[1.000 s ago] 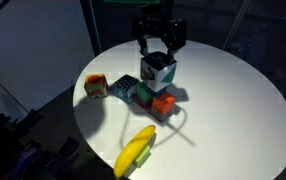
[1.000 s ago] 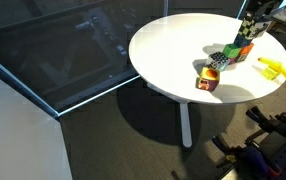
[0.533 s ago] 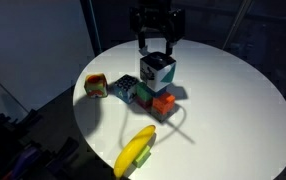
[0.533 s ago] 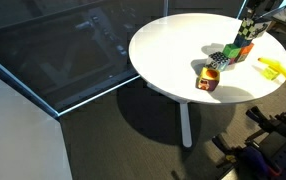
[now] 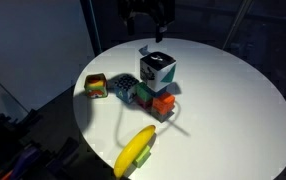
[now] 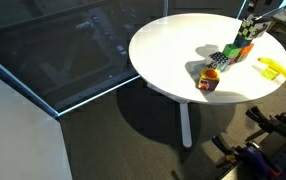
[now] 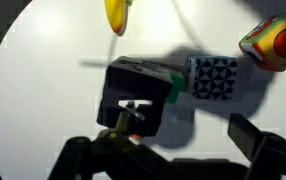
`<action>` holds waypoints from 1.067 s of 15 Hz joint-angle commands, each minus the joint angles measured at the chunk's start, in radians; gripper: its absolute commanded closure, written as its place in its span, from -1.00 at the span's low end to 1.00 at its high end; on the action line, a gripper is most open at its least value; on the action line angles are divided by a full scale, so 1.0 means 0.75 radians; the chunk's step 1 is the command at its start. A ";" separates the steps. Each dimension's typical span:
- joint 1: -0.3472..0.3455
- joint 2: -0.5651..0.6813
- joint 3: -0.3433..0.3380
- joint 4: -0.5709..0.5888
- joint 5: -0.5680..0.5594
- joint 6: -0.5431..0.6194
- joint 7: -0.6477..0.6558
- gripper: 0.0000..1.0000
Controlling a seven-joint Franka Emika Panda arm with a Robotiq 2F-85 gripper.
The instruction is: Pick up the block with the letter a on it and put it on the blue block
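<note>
Nearest on the round white worktop (image 5: 233, 110) lies a banana (image 5: 135, 152), well apart from the blocks. Beyond it the blocks sit huddled together. An orange cube (image 5: 163, 103) comes first at the near right of the huddle, with a black-and-white checkered cube (image 5: 125, 88) to its left. A yellow-and-red cube (image 5: 95, 86) stands a little apart at the far left.

At the far side of the huddle is the block with the letter a (image 5: 157, 68). It rides higher than its neighbours, sitting upright on the blue block (image 5: 151, 87), of which only a dark teal strip shows beneath it. In an exterior view its side faces look mostly white and its top is black. From the wrist view the top is a black square bearing a white mark, though the picture is too soft to read the mark as a letter. Nothing is touching the block.

Farthest and highest, the pincer (image 5: 148, 15) hangs in the air straight above that stack, well clear of it. Its fingers (image 7: 258, 145) are spread wide and hold nothing; in the wrist view the letter block lies between and below them, untouched. In an exterior view (image 6: 233, 52) the huddle is small, but the blocks can be told apart.
</note>
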 commanded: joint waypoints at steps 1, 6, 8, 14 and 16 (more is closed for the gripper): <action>0.026 -0.071 0.017 -0.050 0.016 -0.069 -0.061 -1.00; 0.095 -0.074 0.060 -0.089 -0.001 -0.083 -0.074 -1.00; 0.125 -0.067 0.080 -0.103 -0.003 -0.074 -0.059 -1.00; 0.205 -0.053 0.131 -0.138 0.007 -0.014 0.034 -1.00; 0.227 -0.051 0.146 -0.147 0.020 0.012 0.090 -1.00</action>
